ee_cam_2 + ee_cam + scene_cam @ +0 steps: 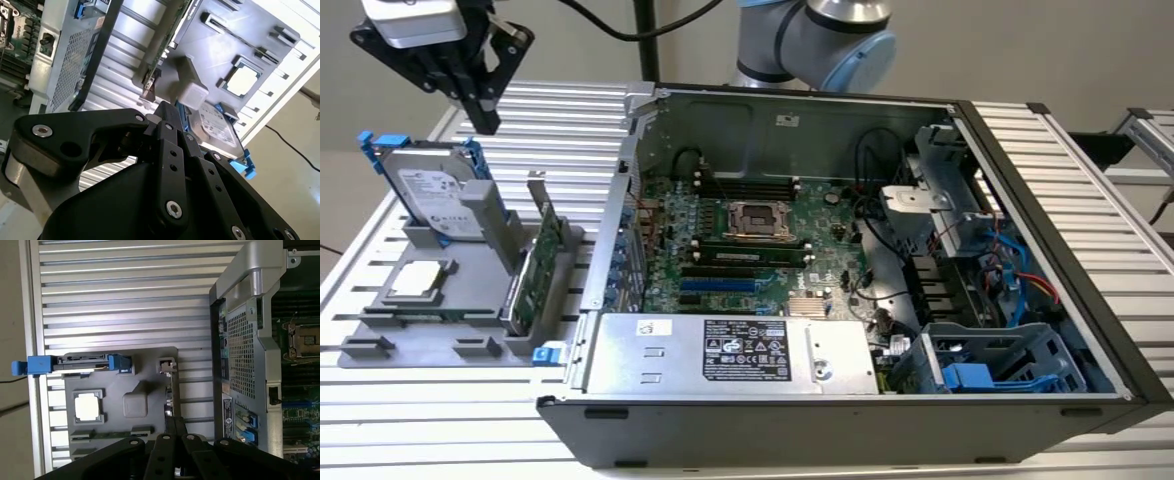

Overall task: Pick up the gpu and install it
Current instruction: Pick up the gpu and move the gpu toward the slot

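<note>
At upper left, the gripper [483, 118] is held closed and empty, above the gpu [534, 262] seated upright in the tray [454, 305].

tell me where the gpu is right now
In the exterior view the gpu stands on edge in the grey holder on the exterior view's left, between the hard drive and the computer case.

The matte black tool [483, 118] of jointed link bars carries silver screw heads [173, 209] beneath a pale grey housing [411, 20]. The silver tubular arm [817, 35] has light-blue joint caps [870, 60]; a black cable [594, 25] runs alongside.
</note>
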### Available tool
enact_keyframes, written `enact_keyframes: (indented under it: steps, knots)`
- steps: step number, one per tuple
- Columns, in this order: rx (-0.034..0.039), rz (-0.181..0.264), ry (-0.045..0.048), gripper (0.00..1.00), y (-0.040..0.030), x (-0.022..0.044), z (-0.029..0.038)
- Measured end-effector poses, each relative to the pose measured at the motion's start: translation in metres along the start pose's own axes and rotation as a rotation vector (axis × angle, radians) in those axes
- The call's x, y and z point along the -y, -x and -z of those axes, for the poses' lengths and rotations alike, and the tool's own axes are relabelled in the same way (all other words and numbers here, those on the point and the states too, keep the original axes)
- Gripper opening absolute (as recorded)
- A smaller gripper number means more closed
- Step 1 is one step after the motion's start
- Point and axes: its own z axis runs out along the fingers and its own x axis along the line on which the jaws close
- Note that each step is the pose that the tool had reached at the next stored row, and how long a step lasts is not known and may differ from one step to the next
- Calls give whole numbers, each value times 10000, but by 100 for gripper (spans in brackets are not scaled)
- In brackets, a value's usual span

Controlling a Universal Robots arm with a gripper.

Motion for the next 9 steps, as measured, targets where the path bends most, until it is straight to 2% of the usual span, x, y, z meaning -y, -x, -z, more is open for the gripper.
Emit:
enact_keyframes:
  steps: [9]
  knots:
    - [0, 0, 0, 0, -3, 14, 1]
